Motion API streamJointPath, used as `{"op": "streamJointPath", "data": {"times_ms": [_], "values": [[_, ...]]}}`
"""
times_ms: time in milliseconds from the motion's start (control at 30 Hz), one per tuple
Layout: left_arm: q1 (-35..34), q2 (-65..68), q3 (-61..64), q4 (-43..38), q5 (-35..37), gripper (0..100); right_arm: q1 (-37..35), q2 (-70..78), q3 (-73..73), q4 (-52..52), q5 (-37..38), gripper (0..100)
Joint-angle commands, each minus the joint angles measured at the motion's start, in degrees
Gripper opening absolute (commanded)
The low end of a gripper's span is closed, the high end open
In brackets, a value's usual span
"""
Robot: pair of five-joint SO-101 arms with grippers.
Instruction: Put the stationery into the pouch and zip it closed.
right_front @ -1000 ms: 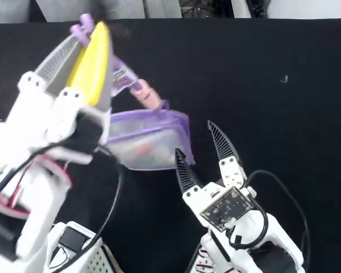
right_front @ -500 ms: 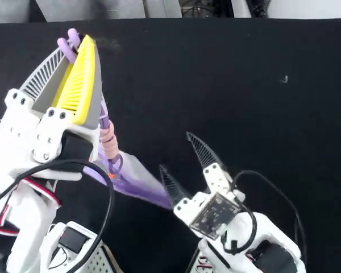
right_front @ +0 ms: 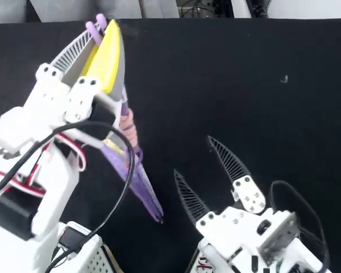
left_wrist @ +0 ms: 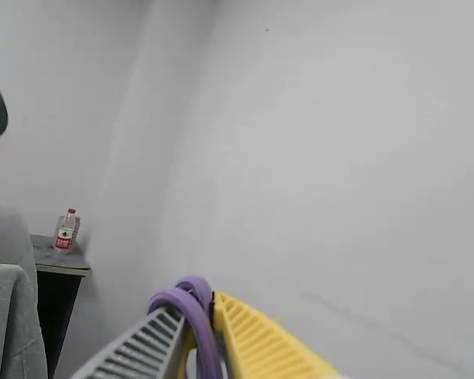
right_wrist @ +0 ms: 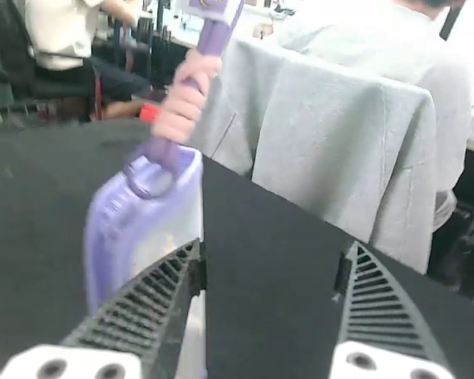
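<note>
Fingers (right_front: pixel 105 57) of the left gripper (right_front: pixel 101 27) clamp the looped purple strap (left_wrist: pixel 191 312) of a dangling translucent purple plastic pouch (right_front: pixel 143 190) — the right gripper (right_front: pixel 193 156) gapes wide beside it.

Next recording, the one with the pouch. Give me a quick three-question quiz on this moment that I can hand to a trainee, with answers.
1. True or false: the right end effector is shut on the pouch.
2. Pick one: the left end effector is clamped on A) the pouch's purple loop, B) a pen, C) nothing.
3. Fill the blank: the ribbed charm on the pouch's strap is coloured ___.

Key: 1 false, it is open and apart from the pouch; 2 A; 3 pink.
</note>
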Motion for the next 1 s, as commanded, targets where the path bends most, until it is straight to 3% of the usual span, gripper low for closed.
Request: {"op": "streamJointPath", "data": {"times_ms": [0,133,367,967], "values": [[0.3,1.9,-0.3,-3.5,0.4,3,-0.9,-6.1,-2.4,-0.2,-5.7,27.2],[0.4,2.7,0.0,-3.6,0.4,3,-2.7,-6.2,-2.5,-0.2,-8.9,27.2],[0.4,2.3,0.6,-3.3,0.4,3,-16.4,-6.0,0.7,-2.3,-10.3,27.2],[0.4,2.4,0.6,-3.3,0.4,3,-16.7,-6.0,11.3,-6.3,-9.9,27.2]]}}
